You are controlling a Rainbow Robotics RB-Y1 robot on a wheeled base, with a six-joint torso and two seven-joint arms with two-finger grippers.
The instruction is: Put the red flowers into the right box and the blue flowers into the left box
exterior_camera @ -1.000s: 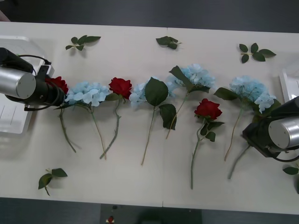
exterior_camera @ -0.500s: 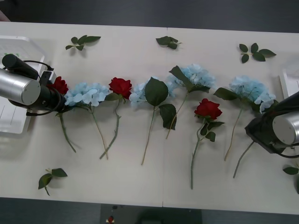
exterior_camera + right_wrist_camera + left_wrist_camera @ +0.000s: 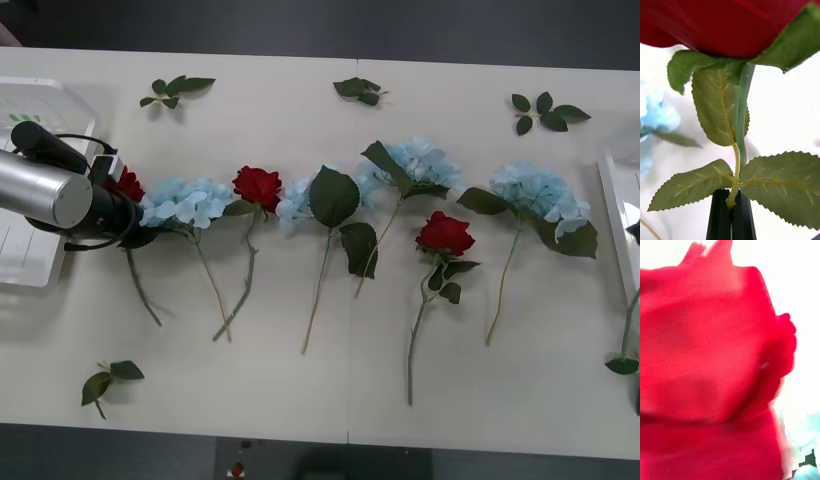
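Where the red flowers sit: three heads lie on the table, one (image 3: 258, 186) left of centre, one (image 3: 445, 232) right of centre, one (image 3: 127, 182) at the left arm's tip; I also see a red rose (image 3: 733, 22) up close from the right wrist.
Right gripper (image 3: 731, 198): black fingers pinched together on that rose's stem, just under its leaves.
Left gripper (image 3: 118, 200): at the leftmost rose; I cannot tell its state.
Blue flowers: four heads (image 3: 185, 200) (image 3: 298, 200) (image 3: 425, 160) (image 3: 540, 190) in the same row, stems pointing toward me.
Left box (image 3: 50, 92): at the table's left end, partly under the left arm.
Right box (image 3: 612, 200): at the right edge, cut off.
Table (image 3: 300, 400): white, with a seam down the middle.
Room: dark floor beyond the far edge.
Leaf sprigs: three along the far side (image 3: 177, 90) (image 3: 360, 90) (image 3: 545, 110), one near-left (image 3: 110, 378).
Open room: bare strip along the near edge.
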